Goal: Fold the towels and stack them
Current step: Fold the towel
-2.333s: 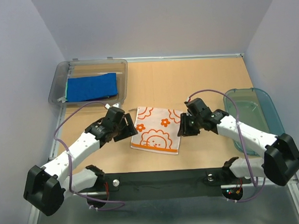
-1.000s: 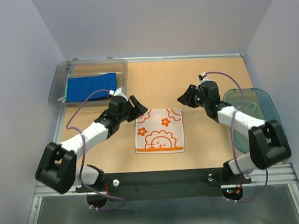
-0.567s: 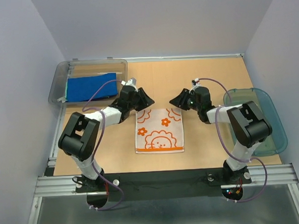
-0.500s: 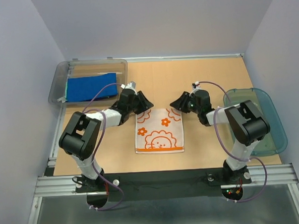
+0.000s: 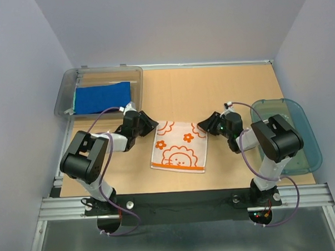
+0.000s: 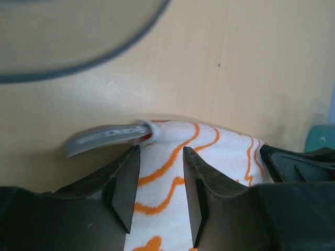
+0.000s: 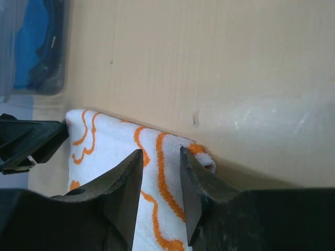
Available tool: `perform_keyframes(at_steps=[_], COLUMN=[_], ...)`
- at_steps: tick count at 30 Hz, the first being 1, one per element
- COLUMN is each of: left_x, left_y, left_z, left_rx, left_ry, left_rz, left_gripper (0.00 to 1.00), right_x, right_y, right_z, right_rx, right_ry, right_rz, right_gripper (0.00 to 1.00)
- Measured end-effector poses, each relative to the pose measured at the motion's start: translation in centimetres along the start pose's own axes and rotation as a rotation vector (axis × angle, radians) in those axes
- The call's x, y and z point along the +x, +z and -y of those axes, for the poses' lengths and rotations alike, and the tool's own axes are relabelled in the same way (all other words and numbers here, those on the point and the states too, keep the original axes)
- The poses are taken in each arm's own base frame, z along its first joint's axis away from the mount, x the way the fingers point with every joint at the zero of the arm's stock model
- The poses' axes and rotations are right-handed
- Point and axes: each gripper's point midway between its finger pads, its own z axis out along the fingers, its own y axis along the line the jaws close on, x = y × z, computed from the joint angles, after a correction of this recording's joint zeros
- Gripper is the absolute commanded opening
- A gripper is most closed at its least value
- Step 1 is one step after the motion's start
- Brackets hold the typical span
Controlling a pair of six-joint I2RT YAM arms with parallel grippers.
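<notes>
We are seeing the white flower towel (image 5: 178,148) lying flat on the desk (image 5: 227,84). The left hand (image 5: 151,124) and right hand (image 5: 203,126) are straddling its far corners, both released, nothing pinched yet. We are judging: pinch both corners together, lift evenly, fold nearward.

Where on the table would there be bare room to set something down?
Bare: the table strip between bin and basket, beyond the towel, and the strip on its near side. Crowded: the towel's far corners, where the left hand and right hand sit.
</notes>
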Motion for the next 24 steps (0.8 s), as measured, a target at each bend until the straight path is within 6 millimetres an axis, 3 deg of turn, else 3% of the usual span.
perform_keyframes(at_steps=[3, 6, 9, 11, 12, 13, 16, 20, 24], left_x=[-1.3, -2.3, -3.5, -4.4, -4.9, -5.4, -6.8, -9.2, -10.0], left_y=[-0.9, -2.0, -3.1, -4.0, -4.5, -5.0, -6.7, -8.8, -9.8], left_z=[0.0, 1.5, 3.2, 4.2, 4.7, 5.2, 6.6, 8.8, 9.2], left_rx=[-0.006, 0.023, 0.035, 0.035, 0.038, 0.04, 0.039, 0.044, 0.03], left_ry=[-0.007, 0.017, 0.078, 0.13, 0.154, 0.183, 0.273, 0.422, 0.566], left_rz=[0.043, 0.061, 0.063, 0.067, 0.073, 0.077, 0.093, 0.123, 0.114], left_gripper=[0.5, 0.56, 0.62, 0.71, 0.85, 0.9, 0.96, 0.97, 0.97], right_x=[-1.0, -1.7, -3.2, -4.7, -5.7, -6.2, -7.4, -7.2, -5.5], right_y=[-0.6, -0.8, -0.8, -0.9, -1.1, -1.2, -1.2, -1.4, -1.6], right_z=[0.6, 1.2, 0.6, -0.1, -0.5, -0.7, -0.9, -0.2, 1.3], right_rx=[0.027, 0.089, 0.122, 0.141, 0.157, 0.165, 0.195, 0.228, 0.247], right_ry=[-0.036, -0.107, -0.208, -0.292, -0.354, -0.388, -0.498, -0.602, -0.651], right_rz=[0.019, -0.013, -0.035, -0.04, -0.047, -0.05, -0.099, -0.212, -0.358], right_gripper=[0.4, 0.4, 0.4, 0.41, 0.4, 0.4, 0.4, 0.4, 0.4])
